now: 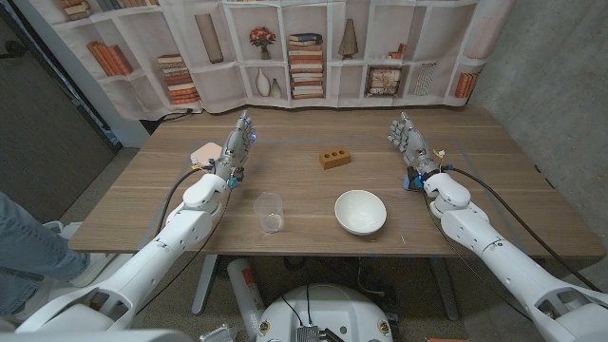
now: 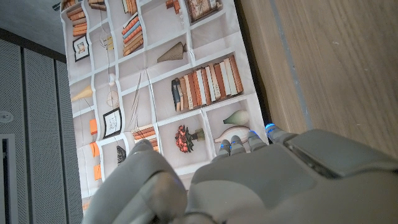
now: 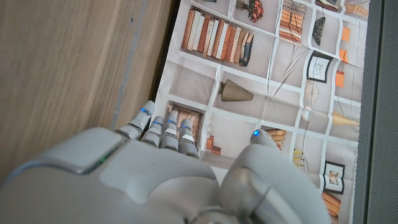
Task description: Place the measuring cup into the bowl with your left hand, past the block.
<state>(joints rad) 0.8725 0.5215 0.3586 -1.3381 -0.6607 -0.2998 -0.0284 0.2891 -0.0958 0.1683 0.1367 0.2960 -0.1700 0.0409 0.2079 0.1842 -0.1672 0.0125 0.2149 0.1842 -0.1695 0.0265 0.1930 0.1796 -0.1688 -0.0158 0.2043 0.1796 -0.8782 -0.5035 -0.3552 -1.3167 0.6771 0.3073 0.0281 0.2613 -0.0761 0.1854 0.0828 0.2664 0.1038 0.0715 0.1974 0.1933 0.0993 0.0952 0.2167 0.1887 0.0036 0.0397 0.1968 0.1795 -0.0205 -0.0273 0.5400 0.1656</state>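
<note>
I have both arms parked wide so the middle of the surface (image 1: 142,204) stays free. My left robot hand (image 1: 237,144) is released, fingers apart, holding nothing; the right robot hand (image 1: 409,142) likewise. The clear measuring cup (image 1: 271,212) stands upright near the front edge, just beside the white bowl (image 1: 360,211). The block (image 1: 334,158) lies farther back, between the hands, so I judge the carry can run in front of it.

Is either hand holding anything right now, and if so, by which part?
Nothing is held. The left hand and right hand are both open above the table, and the measuring cup stands untouched beside the bowl.
</note>
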